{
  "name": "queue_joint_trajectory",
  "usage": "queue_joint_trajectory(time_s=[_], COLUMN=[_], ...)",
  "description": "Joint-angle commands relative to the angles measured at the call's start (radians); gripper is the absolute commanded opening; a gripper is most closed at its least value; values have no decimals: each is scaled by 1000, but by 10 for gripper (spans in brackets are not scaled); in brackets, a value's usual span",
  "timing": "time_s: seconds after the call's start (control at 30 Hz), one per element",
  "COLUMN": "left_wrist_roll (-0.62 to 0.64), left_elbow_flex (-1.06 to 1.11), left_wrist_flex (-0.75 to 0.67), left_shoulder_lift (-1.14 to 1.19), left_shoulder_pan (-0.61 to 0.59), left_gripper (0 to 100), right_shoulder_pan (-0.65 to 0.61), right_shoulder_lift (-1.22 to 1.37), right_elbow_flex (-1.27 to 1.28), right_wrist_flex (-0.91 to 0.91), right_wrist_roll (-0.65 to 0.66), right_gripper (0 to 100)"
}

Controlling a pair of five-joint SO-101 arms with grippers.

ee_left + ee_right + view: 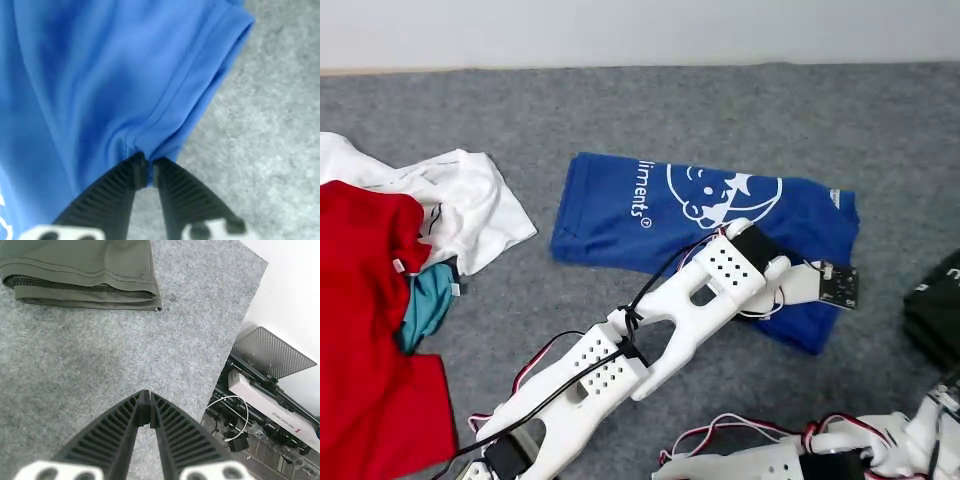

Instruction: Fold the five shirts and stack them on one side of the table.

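I've got L pincer (145,172) clamped on the hem of the blue shirt (620,220), which lies mid-tabletop (520,110). R pincer (150,410) is closed w/ nothing in it, low over the tabletop near the folded olive shirt (80,270). I see the red shirt (360,300), white shirt (460,200) and teal shirt (425,300) heaped at the high view's left edge.

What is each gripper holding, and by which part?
Left gripper pinches the blue shirt at its hemmed edge; right gripper is shut on nothing.
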Motion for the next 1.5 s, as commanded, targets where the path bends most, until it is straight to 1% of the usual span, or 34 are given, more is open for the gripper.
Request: queue_joint_trajectory(time_s=[0.0, 0.13, 0.33, 0.43, 0.77, 1.03, 1.2, 1.33, 1.47], left_wrist_roll=[2, 2, 2, 2, 2, 2, 3, 3, 29], left_elbow_flex=[-8, -62, -166, -186, -188, -188, -189, -236, -252], left_wrist_flex=[-18, 2, -2, -3, -135, -161, -216, -213, -221], left_shoulder_lift=[-18, -17, -11, -9, 41, 44, 41, 48, 49], left_shoulder_pan=[3, -3, -44, -63, -120, -124, -161, -184, -199], left_gripper=[2, 2, 2, 2, 2, 2, 2, 2, 2], right_shoulder_pan=[10, 10, 73, 96, 107, 107, 107, 105, 101], right_shoulder_lift=[-7, -7, -7, -7, -7, -7, -7, -7, -7], right_elbow_flex=[-12, -12, -12, -9, -8, -6, -6, -6, -6], right_wrist_flex=[-15, -12, -12, -13, -10, -8, -8, -8, -8], right_wrist_roll=[11, 11, 12, 52, 57, 55, 57, 57, 55], right_gripper=[9, 9, 9, 9, 9, 9, 9, 9, 9])
